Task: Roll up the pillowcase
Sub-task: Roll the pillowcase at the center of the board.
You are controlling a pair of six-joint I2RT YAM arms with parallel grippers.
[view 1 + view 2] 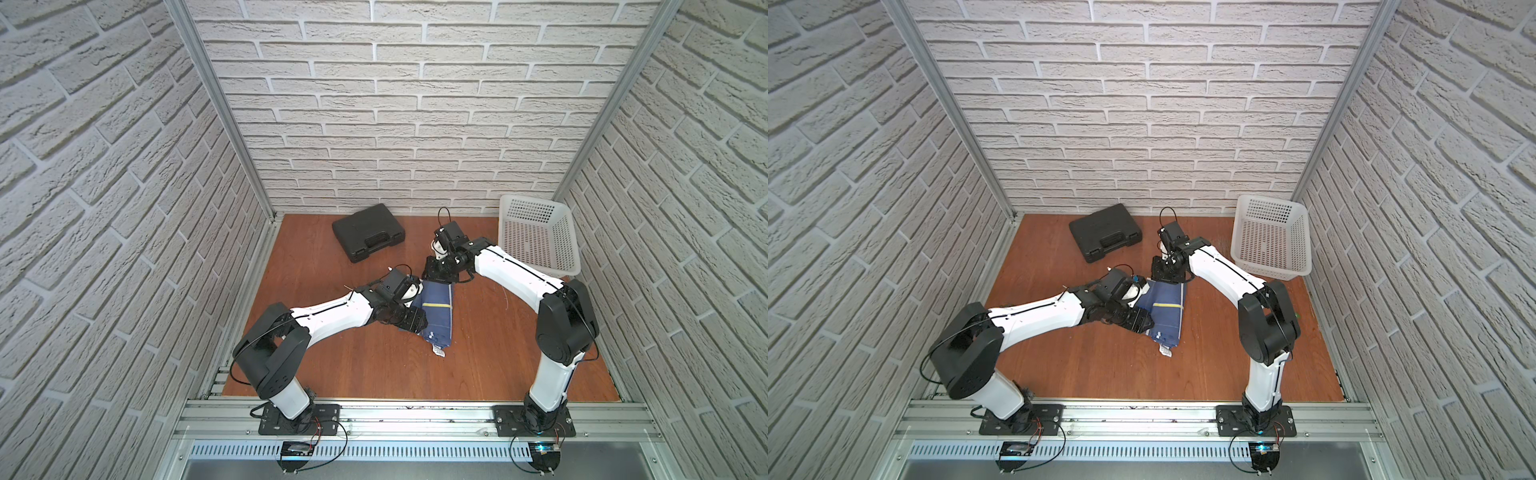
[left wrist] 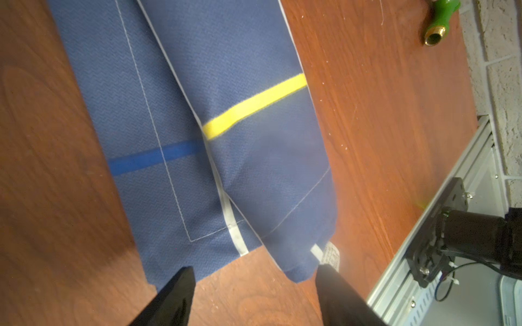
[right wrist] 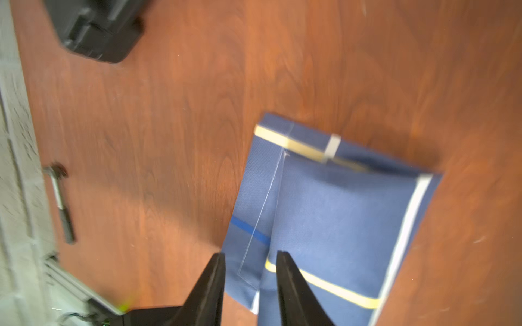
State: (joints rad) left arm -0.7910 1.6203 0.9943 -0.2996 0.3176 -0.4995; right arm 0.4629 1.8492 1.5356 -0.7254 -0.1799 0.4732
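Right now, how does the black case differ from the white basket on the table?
The case is black and solid; the basket is white, with walls full of small holes. The case is shut and lies flat; the basket stands open at the top. Both sit at the far end of the table.

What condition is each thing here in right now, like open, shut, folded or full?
pillowcase: folded over, lying flat, not rolled up.
black case: shut, lying flat.
basket: empty.
left gripper: open, held above the pillowcase.
right gripper: open a little, gripping nothing.
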